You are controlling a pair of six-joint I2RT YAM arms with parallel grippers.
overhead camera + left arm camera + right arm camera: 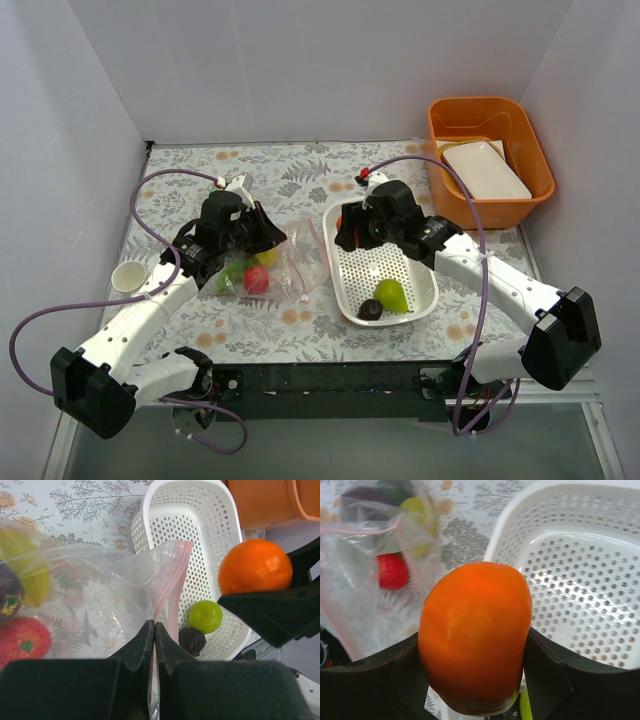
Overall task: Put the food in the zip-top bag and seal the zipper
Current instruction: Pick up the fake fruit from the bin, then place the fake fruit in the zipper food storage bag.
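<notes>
The clear zip-top bag (293,262) lies on the floral table between the arms. My left gripper (268,238) is shut on its pink zipper strip (169,577) and holds the mouth up. Inside the bag are a red apple (22,640), a yellow piece (25,570) and a dark fruit (7,595). My right gripper (350,232) is shut on the orange (475,635), above the left rim of the white basket (422,290), right of the bag's mouth (360,527). A green pear (392,295) and a dark plum (370,309) lie in the basket.
An orange bin (535,160) with a white tray (487,170) in it stands at the back right. A white cup (129,277) sits at the left beside my left arm. White walls close the table on three sides.
</notes>
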